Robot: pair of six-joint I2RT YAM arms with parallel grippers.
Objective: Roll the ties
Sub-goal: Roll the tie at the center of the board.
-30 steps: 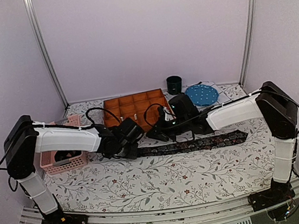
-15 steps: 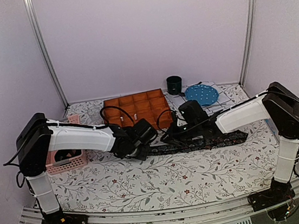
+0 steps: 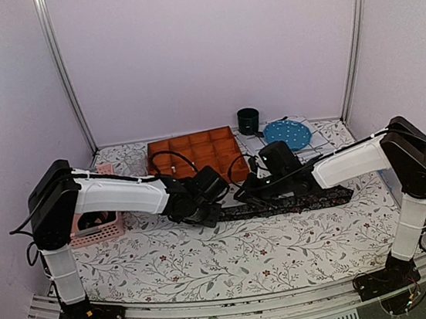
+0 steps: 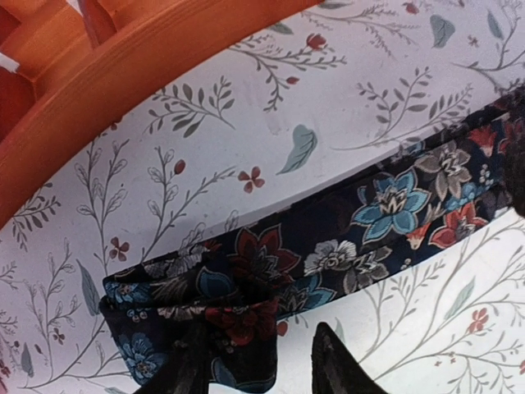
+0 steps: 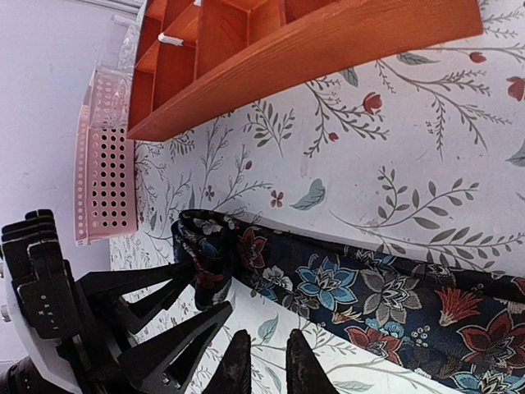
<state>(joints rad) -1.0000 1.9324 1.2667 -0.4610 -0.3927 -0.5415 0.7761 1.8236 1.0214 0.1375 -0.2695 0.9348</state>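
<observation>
Table: I see floral cloth across the whole work area.
Tray: orange, with compartments, at 12 o'clock on the table.
Tie: it lies flat across mid-table, running 9 to 3 o'clock. Its left end is folded into a small lump just at 6 o'clock of the tray's near edge.
Basket: pink, at the table's 9 o'clock edge, partly behind the left arm.
Plate: blue, at 1 o'clock.
Left pincer: fingers apart, straddling the folded end. One finger overlaps the fabric, the other stands just beside it.
Right pincer: fingers drawn nearly together with nothing between. The tie lies at its 12 o'clock and the fold at 11.
Cup: black, at 12 o'clock, left of the plate.
</observation>
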